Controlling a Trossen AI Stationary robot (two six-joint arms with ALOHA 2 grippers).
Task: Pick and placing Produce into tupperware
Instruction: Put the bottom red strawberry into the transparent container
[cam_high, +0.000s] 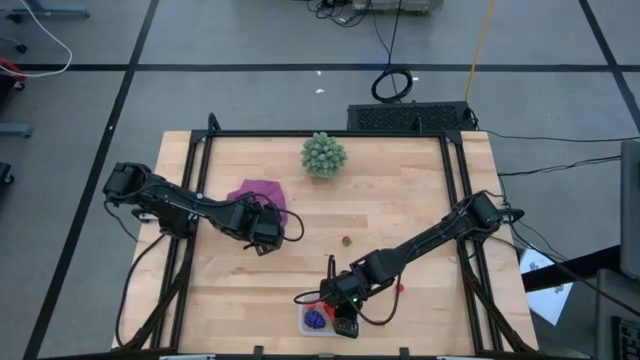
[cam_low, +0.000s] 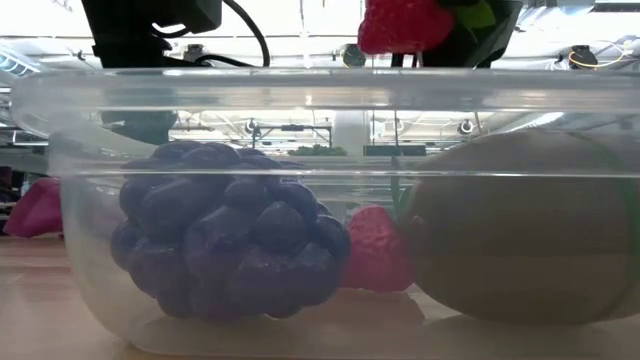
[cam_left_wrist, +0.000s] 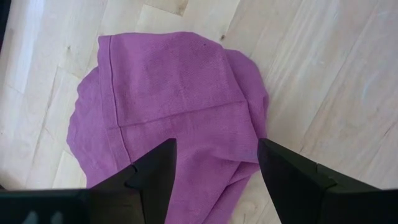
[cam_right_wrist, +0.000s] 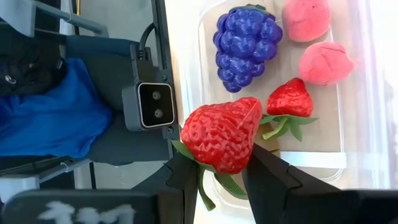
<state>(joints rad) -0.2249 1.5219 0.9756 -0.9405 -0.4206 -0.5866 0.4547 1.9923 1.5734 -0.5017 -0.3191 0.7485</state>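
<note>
The clear tupperware (cam_high: 318, 320) sits at the table's near edge and fills the low view (cam_low: 60, 200). Inside lie a purple grape cluster (cam_right_wrist: 245, 46), two pink berries (cam_right_wrist: 324, 62) and a strawberry (cam_right_wrist: 289, 99). The low view also shows a pale rounded piece (cam_low: 520, 230) in it. My right gripper (cam_high: 345, 322) is over the tub's right end, shut on another red strawberry (cam_right_wrist: 221, 134), seen above the rim in the low view (cam_low: 405, 25). A small brown piece (cam_high: 346, 241) lies on the bare table. My left gripper (cam_left_wrist: 214, 168) is open over the magenta cloth (cam_left_wrist: 174, 106). My right gripper pinches the strawberry between its two fingers at the leafy stem end (cam_right_wrist: 214, 163), and the pointed red end sticks out past the fingertips. The fingers come from above, pointing down. The strawberry is lifted clear, above the tub's rim.
A pale green bushy ball (cam_high: 324, 155) stands at the far middle of the table. The magenta cloth (cam_high: 262, 195) lies left of centre under the left arm. A small red piece (cam_high: 400, 287) lies beside the right arm. Black frame rails (cam_high: 465, 200) border the table.
</note>
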